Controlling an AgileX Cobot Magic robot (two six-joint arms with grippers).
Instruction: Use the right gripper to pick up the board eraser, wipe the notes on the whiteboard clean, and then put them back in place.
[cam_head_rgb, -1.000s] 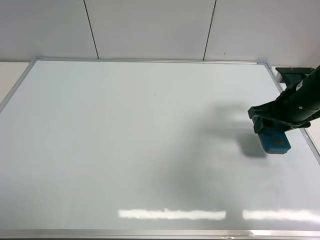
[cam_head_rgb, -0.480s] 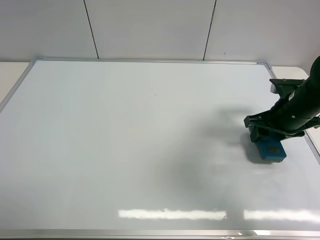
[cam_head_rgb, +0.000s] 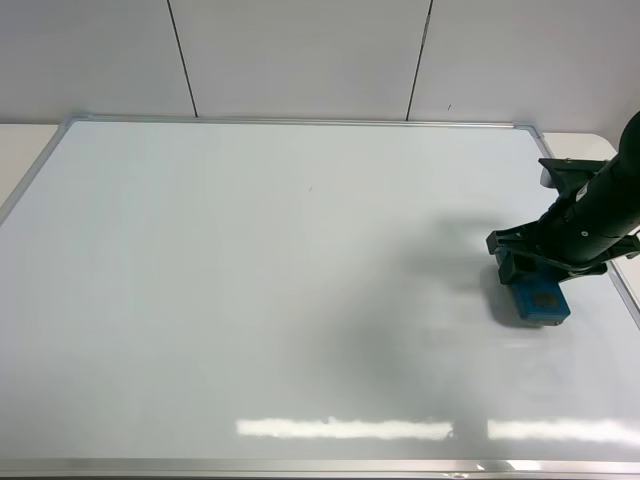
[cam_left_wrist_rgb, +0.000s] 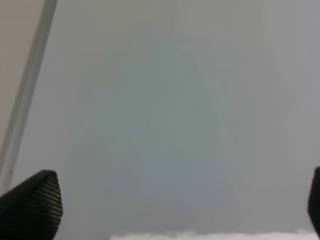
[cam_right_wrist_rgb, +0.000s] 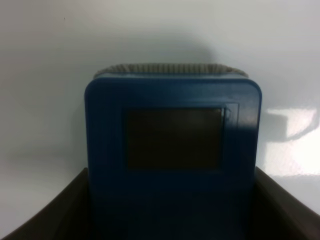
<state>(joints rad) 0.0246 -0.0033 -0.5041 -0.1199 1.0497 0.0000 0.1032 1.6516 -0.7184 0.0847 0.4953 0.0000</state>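
Teal board eraser (cam_head_rgb: 541, 299) clamped in right gripper (cam_head_rgb: 533, 275), resting on glossy whiteboard (cam_head_rgb: 280, 300) near its right frame edge, left gripper (cam_left_wrist_rgb: 175, 200) spread apart, pale panelled wall (cam_head_rgb: 300, 55) behind.

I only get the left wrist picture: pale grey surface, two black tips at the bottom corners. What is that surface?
Observer: A large glossy white whiteboard with a thin silver frame, seen whole from the high camera.
Visitor: Is anything on it?
Observer: Yes, a small teal-blue rectangular board eraser, near the board's right edge.
Visitor: Is it lying loose?
Observer: No. The black two-fingered right gripper has a finger on each side of it, and its fuzzy pad shows past the far end.
Visitor: Any writing left?
Observer: No scribble shows; only one tiny dark speck toward the upper middle.
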